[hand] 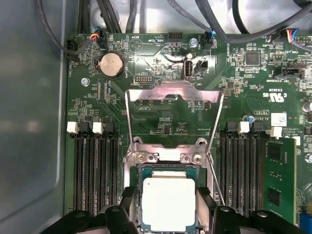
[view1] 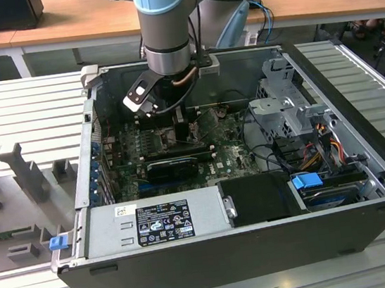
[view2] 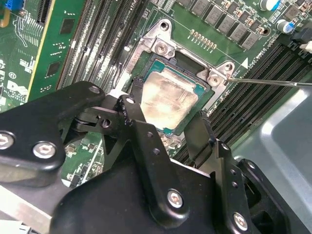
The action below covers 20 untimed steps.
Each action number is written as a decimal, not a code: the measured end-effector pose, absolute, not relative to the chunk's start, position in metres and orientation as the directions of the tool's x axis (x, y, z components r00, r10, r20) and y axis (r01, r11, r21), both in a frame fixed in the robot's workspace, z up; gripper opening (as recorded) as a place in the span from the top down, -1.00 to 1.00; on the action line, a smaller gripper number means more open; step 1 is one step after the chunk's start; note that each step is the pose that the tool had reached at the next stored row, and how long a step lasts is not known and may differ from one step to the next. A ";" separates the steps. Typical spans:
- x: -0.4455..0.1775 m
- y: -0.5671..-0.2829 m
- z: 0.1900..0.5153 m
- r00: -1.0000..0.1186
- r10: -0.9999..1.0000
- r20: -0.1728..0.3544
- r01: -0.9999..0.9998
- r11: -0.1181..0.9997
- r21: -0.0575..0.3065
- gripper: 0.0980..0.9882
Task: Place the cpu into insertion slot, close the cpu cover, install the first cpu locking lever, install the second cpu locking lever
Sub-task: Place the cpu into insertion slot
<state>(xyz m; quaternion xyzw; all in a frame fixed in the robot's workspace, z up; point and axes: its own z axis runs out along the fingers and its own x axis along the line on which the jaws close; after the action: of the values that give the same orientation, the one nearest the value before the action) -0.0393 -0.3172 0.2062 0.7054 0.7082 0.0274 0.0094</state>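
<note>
**Jaws open around the chip, over the socket**

Jaws of the gripper (hand: 168, 210) stand open around the cpu (hand: 168, 197), one black finger (hand: 129, 207) beside each of two opposite edges. In both wrist views the chip lies square inside the insertion slot (hand: 168, 157), its pale face up. Whether it is fully bedded cannot be told.

The step in hand looks like the placing itself. Done well, it means keeping the chip level with its corners matched to the slot's rim, and drawing the open jaws clear without any sideways drag.

Room is tight close in. Each finger has only a narrow gap between chip and rim. Long black memory slots (hand: 92, 170) run just beside the slot on both flanks. A thin wire locking lever (hand: 214, 180) slants up past one finger, near enough to snag.

Beyond the slot the cpu cover (hand: 174, 91) stands swung up and back, so the way straight up from the chip is free. Farther off are cables and the grey case wall (hand: 29, 122).

In the exterior view the arm (view1: 162, 20) reaches down into the open computer case (view1: 193, 257), which stands on the ribbed table (view1: 16, 96).
</note>
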 end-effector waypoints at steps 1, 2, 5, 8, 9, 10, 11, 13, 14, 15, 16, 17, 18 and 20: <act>-0.039 -0.317 0.211 -0.005 1.000 0.025 0.999 0.003 0.052 -0.15; -0.039 -0.317 0.213 -0.005 1.000 0.024 0.999 0.003 0.052 -0.15; -0.039 -0.317 0.215 -0.005 1.000 0.015 0.999 0.004 0.052 0.03; -0.039 -0.318 0.216 -0.004 1.000 0.013 0.999 0.004 0.052 0.44; -0.039 -0.318 0.216 -0.004 1.000 0.012 0.999 0.004 0.052 0.59; -0.039 -0.318 0.216 -0.004 1.000 0.012 0.999 0.004 0.052 0.59; -0.039 -0.318 0.216 -0.005 1.000 0.012 0.999 0.004 0.052 0.72; -0.039 -0.318 0.217 -0.005 1.000 0.012 0.999 0.004 0.052 0.98; -0.039 -0.318 0.218 -0.005 1.000 0.012 0.999 0.004 0.052 0.98; -0.039 -0.318 0.218 -0.005 1.000 0.012 0.999 0.004 0.052 0.98; -0.039 -0.318 0.219 -0.005 1.000 0.012 0.999 0.004 0.052 0.98; -0.039 -0.318 0.219 -0.005 1.000 0.012 0.999 0.004 0.052 0.98; -0.039 -0.318 0.220 -0.005 1.000 0.012 0.999 0.004 0.052 0.98; -0.039 -0.318 0.221 -0.005 1.000 0.012 0.999 0.004 0.052 0.98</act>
<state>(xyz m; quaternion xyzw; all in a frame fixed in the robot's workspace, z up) -0.0393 -0.3180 0.2215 0.7053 0.7084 0.0227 0.0140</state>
